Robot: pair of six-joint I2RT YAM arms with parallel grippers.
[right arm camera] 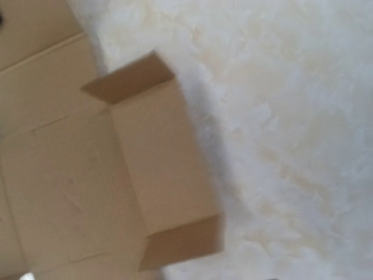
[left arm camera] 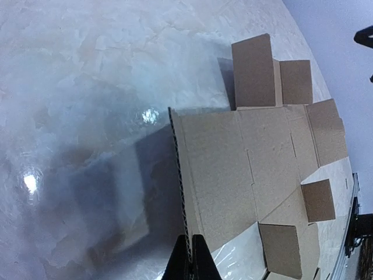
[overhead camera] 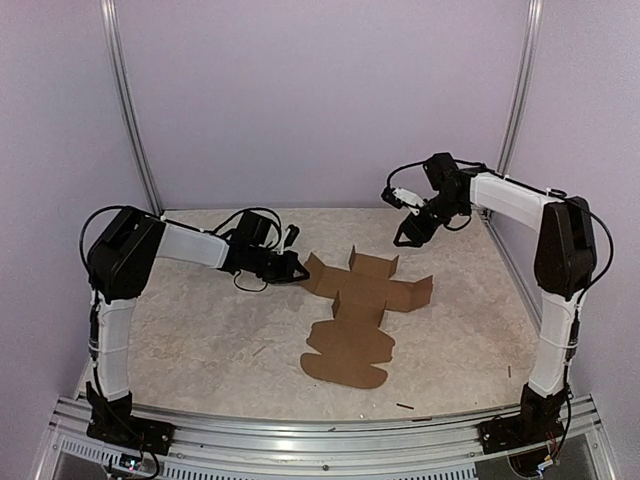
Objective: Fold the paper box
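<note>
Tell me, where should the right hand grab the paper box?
Probably the right-end panel of the paper box, coming in from the right side. That edge looks lifted off the table, so there's room to get under it. The left hand pinches the opposite edge.

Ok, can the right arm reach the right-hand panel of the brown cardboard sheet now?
Probably yes: the right tool hangs near that end of the brown die-cut cardboard sheet, nothing between; the left tool pinches the opposite edge.
</note>
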